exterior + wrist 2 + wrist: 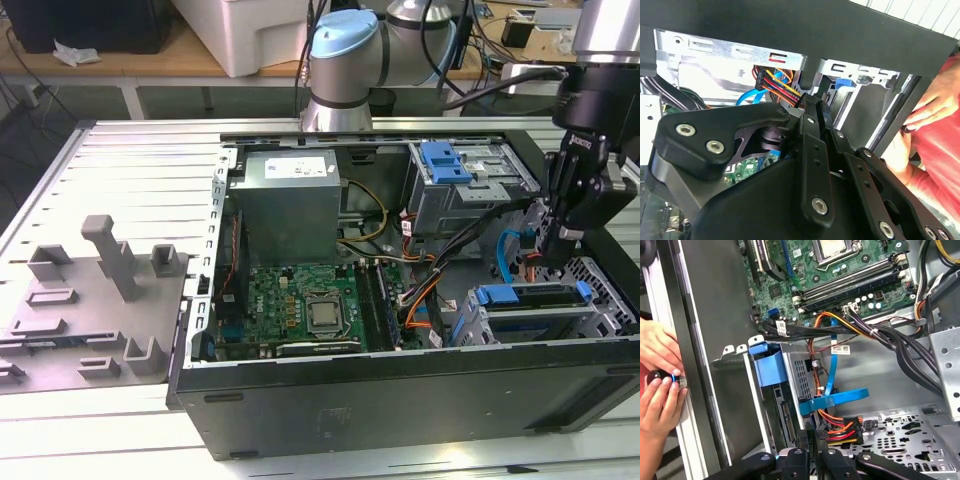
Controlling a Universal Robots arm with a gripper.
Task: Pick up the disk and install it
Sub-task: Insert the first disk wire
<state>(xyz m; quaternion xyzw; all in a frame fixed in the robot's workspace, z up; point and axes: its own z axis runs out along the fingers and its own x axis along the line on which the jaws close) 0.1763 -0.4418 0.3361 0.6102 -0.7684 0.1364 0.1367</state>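
Disk: the disk (530, 296) sits in the grey cage (605, 290) at the case's (400, 400) near corner, on the exterior view's right, with its blue carrier uppermost at the open side

Judgement: it looks already slid into its bay, so the work appears to have reached the cabling

Gripper: the gripper (557, 252) hangs low inside the case, just beside the cage; in the first wrist view its tips (812, 437) are drawn tight on the end of the power lead (837, 432)

Why there: the disk's socket edge (785, 412) faces the gripper, so a grip at the very end of the lead keeps the plug near those sockets and the slack wires behind the tips

Blue cable: a flat blue cable (840, 400) loops across the cage's side, near the lead but apart from the gripper

Hands: a person's hands (660, 405) rest on the case's outer edge, fingers on a small round object, probably steadying or operating something outside the case

Hidden: the plug is buried between the tips; in the second wrist view the gripper's body (802, 107) covers the disk and most of the lead (780, 82)

Unclear: whether the carrier is latched, whether any cable is mated to the disk, and what the round object is; the disk's label faces away
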